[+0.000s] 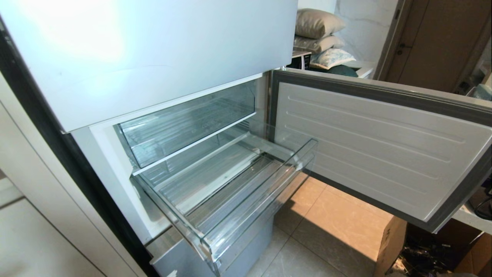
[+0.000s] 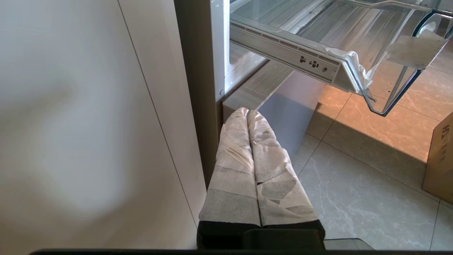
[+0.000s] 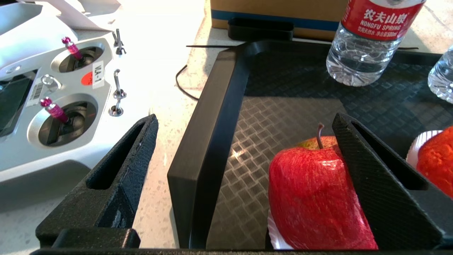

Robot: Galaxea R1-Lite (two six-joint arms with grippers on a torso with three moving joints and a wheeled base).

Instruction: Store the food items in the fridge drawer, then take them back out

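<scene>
My right gripper hangs low over a black tray, fingers spread wide; the red apple sits on the tray between them, against the inside of one finger, ungripped. An orange-red fruit lies beyond that finger. The fridge drawer stands pulled out and holds nothing. My left gripper, fingers pressed together, hangs beside the fridge base.
</scene>
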